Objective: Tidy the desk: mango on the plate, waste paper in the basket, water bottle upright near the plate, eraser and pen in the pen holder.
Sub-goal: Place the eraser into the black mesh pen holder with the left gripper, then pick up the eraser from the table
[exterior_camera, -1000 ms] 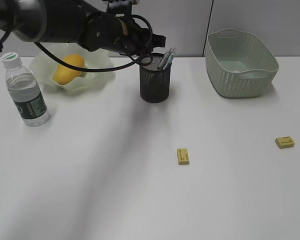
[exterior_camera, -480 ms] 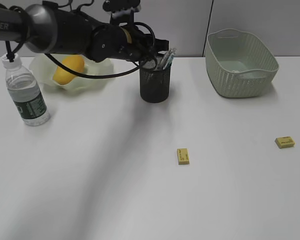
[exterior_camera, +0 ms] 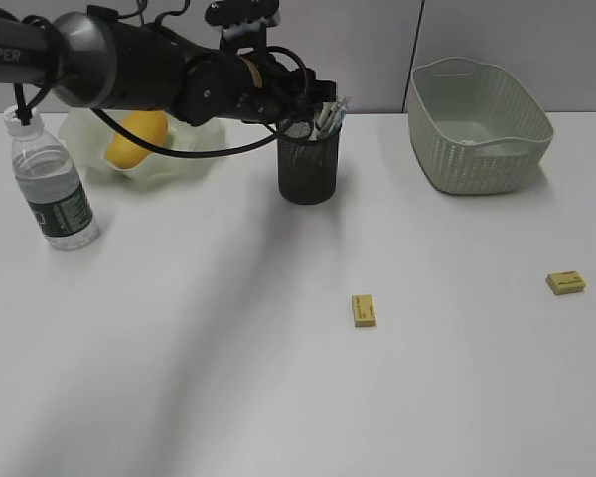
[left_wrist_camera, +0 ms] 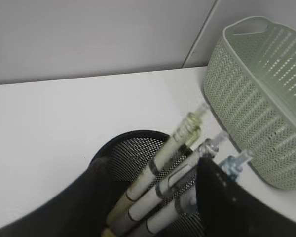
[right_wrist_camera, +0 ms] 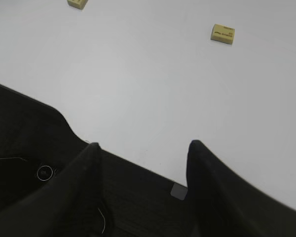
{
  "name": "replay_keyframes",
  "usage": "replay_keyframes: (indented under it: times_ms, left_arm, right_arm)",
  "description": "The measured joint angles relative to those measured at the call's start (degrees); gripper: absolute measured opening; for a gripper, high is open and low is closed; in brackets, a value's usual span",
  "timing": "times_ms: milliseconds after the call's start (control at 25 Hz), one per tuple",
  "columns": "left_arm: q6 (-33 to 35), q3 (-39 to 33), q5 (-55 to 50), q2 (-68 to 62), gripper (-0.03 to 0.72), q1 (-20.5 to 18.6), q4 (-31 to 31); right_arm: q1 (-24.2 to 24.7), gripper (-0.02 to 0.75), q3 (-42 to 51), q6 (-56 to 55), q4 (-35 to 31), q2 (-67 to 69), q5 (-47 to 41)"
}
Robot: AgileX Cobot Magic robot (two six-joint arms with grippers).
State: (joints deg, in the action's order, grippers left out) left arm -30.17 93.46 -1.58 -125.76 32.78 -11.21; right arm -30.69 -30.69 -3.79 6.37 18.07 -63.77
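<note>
Left gripper point(left_wrist_camera: 153, 197) over the pen holder point(exterior_camera: 308, 164) just let go, jaws now apart, pens point(left_wrist_camera: 177, 158) dropped in; right gripper point(right_wrist_camera: 140, 163) open, empty; erasers point(exterior_camera: 364, 310) remain.

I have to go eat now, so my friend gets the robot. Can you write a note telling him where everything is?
Left gripper: open over the pen holder, pens inside.
Right gripper: open, empty, above bare desk.
Done: mango on the plate; water bottle upright beside it.
Left: two yellow erasers lie on the desk, not in the holder.
Basket: waste paper not visible.
</note>
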Motion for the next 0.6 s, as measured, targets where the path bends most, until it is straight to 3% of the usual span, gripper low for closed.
replay_keyframes:
  times_ms: [320,600]
  left_arm:
    - [0.00,0.02,-2.63,2.45,0.448,0.00,0.00]
    - [0.00,0.22,-20.22,8.73,0.449,0.00,0.00]
  right_arm:
    - [0.00,0.438,0.00,-0.05,0.00,0.00,0.01]
    - [0.00,0.438,0.00,-0.05,0.00,0.00,0.01]
